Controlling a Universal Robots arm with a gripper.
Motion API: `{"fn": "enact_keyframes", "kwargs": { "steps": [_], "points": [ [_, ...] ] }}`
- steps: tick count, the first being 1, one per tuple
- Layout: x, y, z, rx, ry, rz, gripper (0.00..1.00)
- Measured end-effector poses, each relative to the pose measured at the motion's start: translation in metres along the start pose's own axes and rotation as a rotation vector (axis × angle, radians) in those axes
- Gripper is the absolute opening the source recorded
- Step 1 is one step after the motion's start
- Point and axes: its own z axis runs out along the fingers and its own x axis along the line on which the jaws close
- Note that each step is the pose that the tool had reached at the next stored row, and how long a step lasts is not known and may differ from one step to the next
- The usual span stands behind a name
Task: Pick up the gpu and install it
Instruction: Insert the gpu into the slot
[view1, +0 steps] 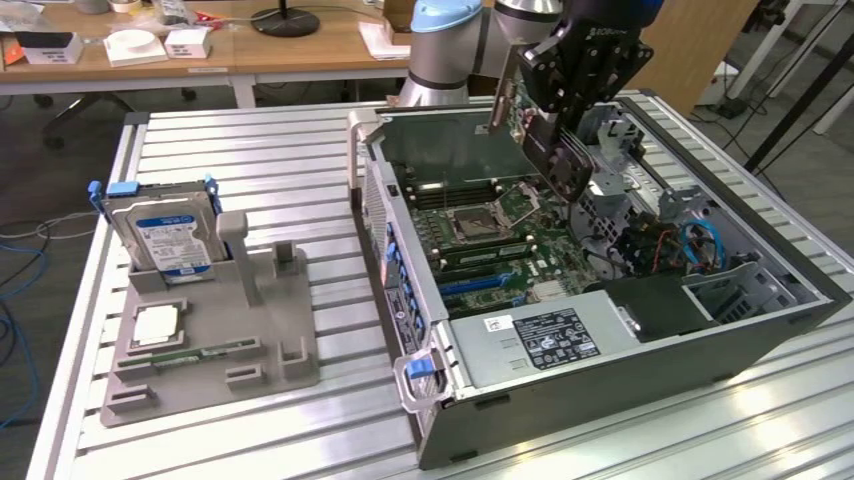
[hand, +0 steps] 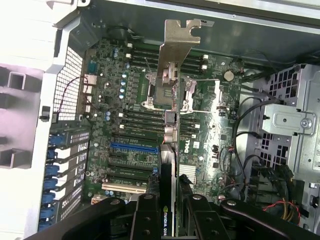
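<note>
Silver slats make up the counter (view1: 240, 140), and on it an open computer case (view1: 747, 330) lies on its side with its motherboard (hand: 125, 125) facing up. The black tool (view1: 563, 135) at the end of the arm (view1: 447, 40) hangs over the far part of the case, clamped on the gpu (view1: 523, 118), with one finger on each face of the card. The card stands on edge rather than flat, and it is held in the air above the board, not seated in any slot. In the wrist view it shows edge-on as a thin dark line running out from between the fingers (hand: 150, 212), with its silver bracket (hand: 177, 55) at the end farthest from the tool, over the middle of the board near the processor socket. A long blue expansion slot (hand: 134, 148) lies on the board just beside the card's edge, nearer the tool. In the exterior view a power supply (view1: 547, 335) with a black label sits at the near end of the case. Well apart from the case, at the exterior view's left, a grey fixture (view1: 267, 310) rests on the counter; it carries a hard drive (view1: 163, 235) with a blue-and-white label standing upright, a processor chip (view1: 156, 322) lying flat and a narrow green memory stick (view1: 200, 353) in front of it.
</note>
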Motion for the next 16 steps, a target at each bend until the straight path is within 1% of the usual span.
{"fn": "enact_keyframes", "kwargs": {
  "steps": [16],
  "points": [
    [0.0000, 0.0000, 0.0000, -0.0001, 0.0007, -0.011, 0.26]
  ]
}}
